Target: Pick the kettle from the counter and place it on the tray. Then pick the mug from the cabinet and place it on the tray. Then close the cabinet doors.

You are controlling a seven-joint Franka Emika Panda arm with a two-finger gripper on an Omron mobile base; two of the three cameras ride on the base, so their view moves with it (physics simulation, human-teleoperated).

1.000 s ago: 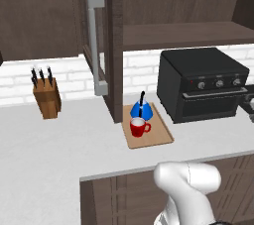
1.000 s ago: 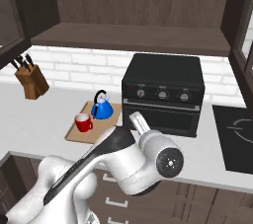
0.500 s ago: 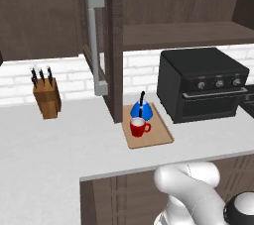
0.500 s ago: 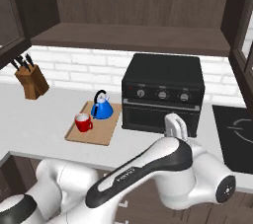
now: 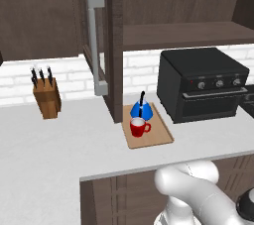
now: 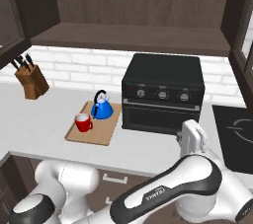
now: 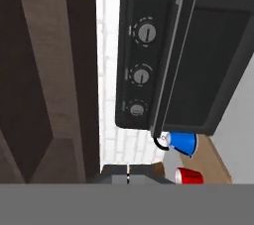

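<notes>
While the kettle (image 5: 139, 109) and mug (image 5: 139, 128) sit together on the tray (image 5: 159, 135) on the bench (image 5: 59, 154), the arm has swung right, before the black oven (image 6: 163, 92). The gripper's opening cannot be told. The cabinet doors (image 5: 99, 45) stand open, likely next.

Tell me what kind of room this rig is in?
A rendered home kitchen, by the look of it: a pale counter with a knife block, a black toaster oven against white brick, and dark wood wall cabinets above.
</notes>
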